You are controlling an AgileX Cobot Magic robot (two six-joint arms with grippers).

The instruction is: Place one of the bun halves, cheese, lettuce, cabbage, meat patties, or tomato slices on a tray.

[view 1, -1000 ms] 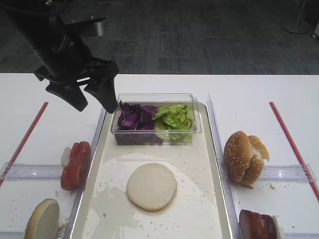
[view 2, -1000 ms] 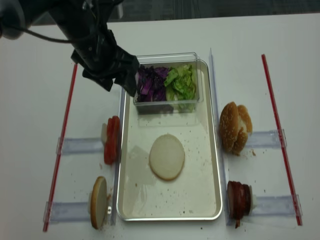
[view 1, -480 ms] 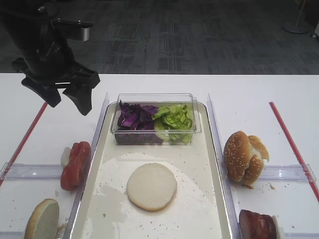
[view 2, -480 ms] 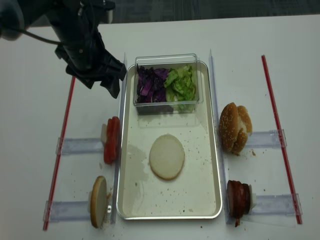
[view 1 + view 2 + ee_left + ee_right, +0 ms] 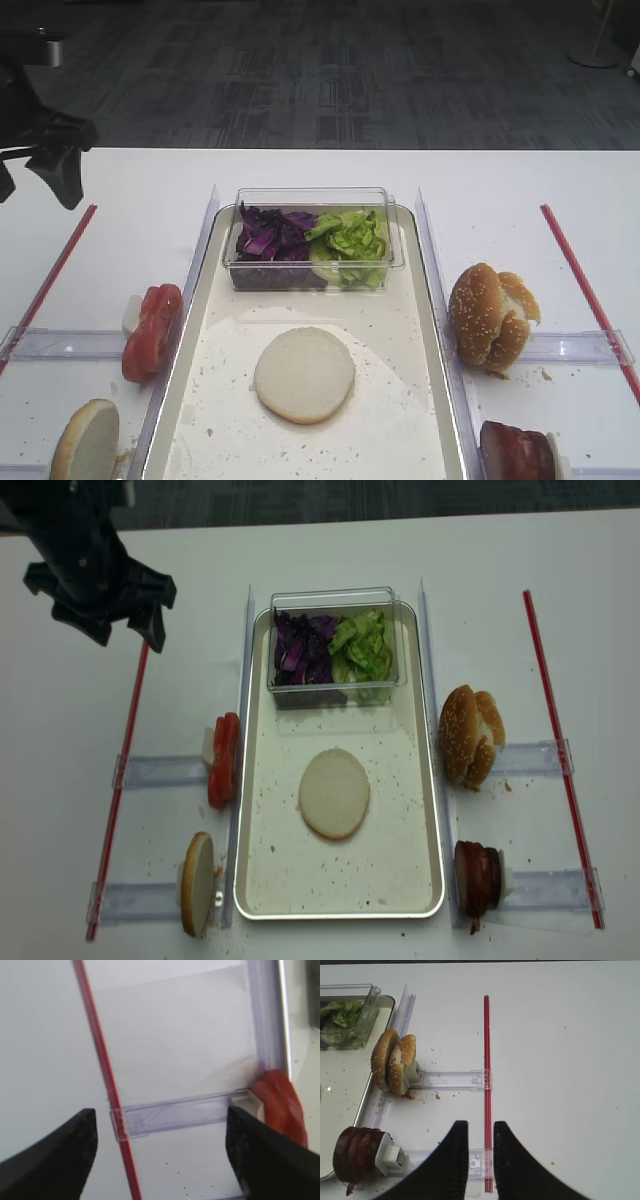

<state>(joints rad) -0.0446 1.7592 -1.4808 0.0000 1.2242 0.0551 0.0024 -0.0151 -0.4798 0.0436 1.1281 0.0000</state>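
A pale bun half lies flat in the middle of the cream tray. A second bun half stands on edge left of the tray, with the tomato slices behind it. Purple cabbage and green lettuce fill the clear box. Meat patties stand at the right. No cheese shows. My left gripper hangs wide open and empty, far left. My right gripper holds nothing, its jaws a narrow gap apart.
The clear plastic box sits across the tray's far end. A sesame bun leans in a clear holder right of the tray. Red strips run along both sides, and clear holder rails cross them.
My left gripper has swung left, from beside the clear box's left end out past the left red strip, still open and empty. Nothing else has moved.
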